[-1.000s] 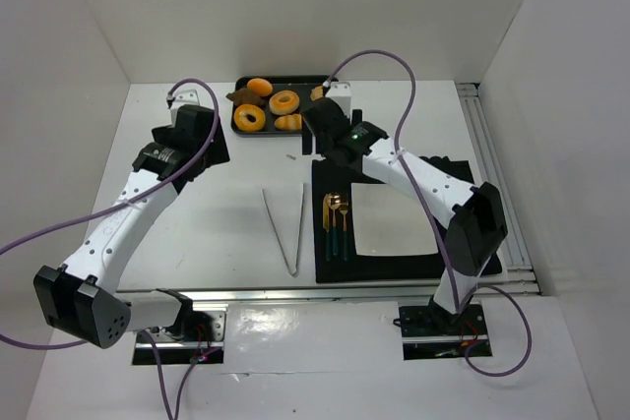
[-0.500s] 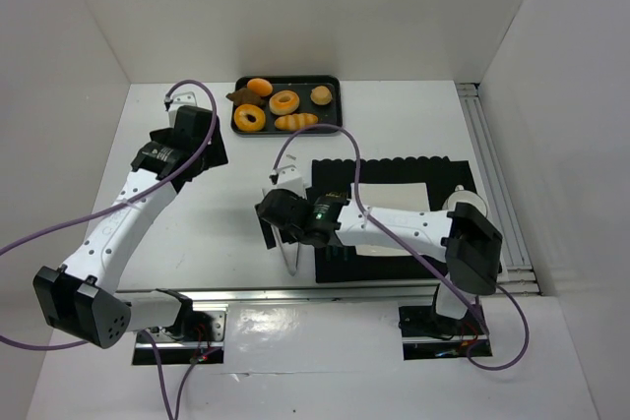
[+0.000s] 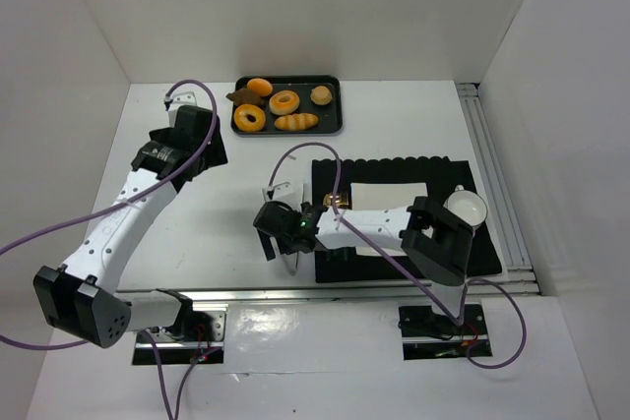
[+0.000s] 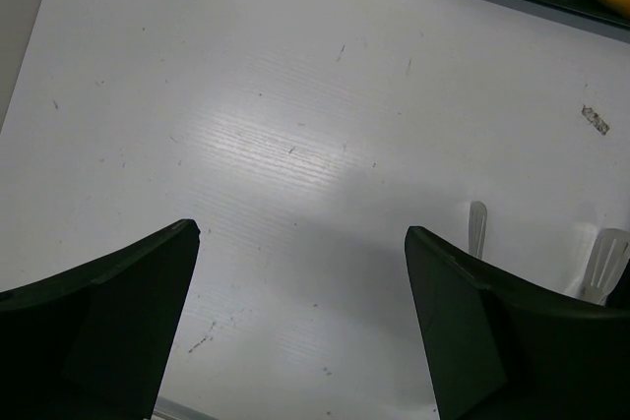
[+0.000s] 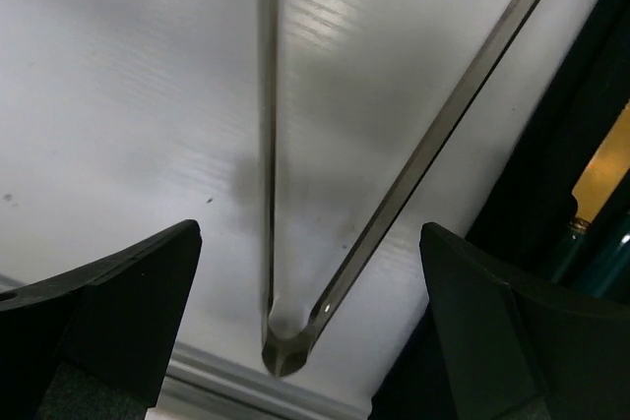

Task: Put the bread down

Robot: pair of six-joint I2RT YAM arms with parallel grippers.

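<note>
Bread [image 3: 321, 95], a small plain tan bun, sits in the black tray [image 3: 300, 80] at the far side of the tabletop [image 3: 226, 204], well apart from both tools and held by neither. From the right tool [image 3: 283, 233] it lies straight out ahead and far off. From the left tool [image 3: 197, 150] it is off to that tool's right, past the other pastries.

Sharing the tray are two ring doughnuts [image 3: 284, 102], a brighter orange bun [image 3: 260, 87] and an oblong golden loaf [image 3: 295, 122], all on the side of the bread nearer the left tool.

Down at the near edge, the right tool [image 5: 310, 243] hangs low with its fingers [image 5: 118, 292] spread wide. The joined end of a pair of metal tongs [image 5: 268, 145] lies on the tabletop between them, and neither finger touches it, so it grips nothing. Just to this tool's right is the edge of a black mat [image 3: 394, 169] with gold and teal cutlery [image 3: 335, 202] on it. A white sheet [image 3: 394, 194] and a white bowl [image 3: 465, 209] lie farther along the mat.

In its wrist view the left tool [image 4: 300, 238] hovers over bare tabletop, jaws also wide apart and empty, with the two tips of the tongs [image 4: 476, 228] showing beyond its right finger.
</note>
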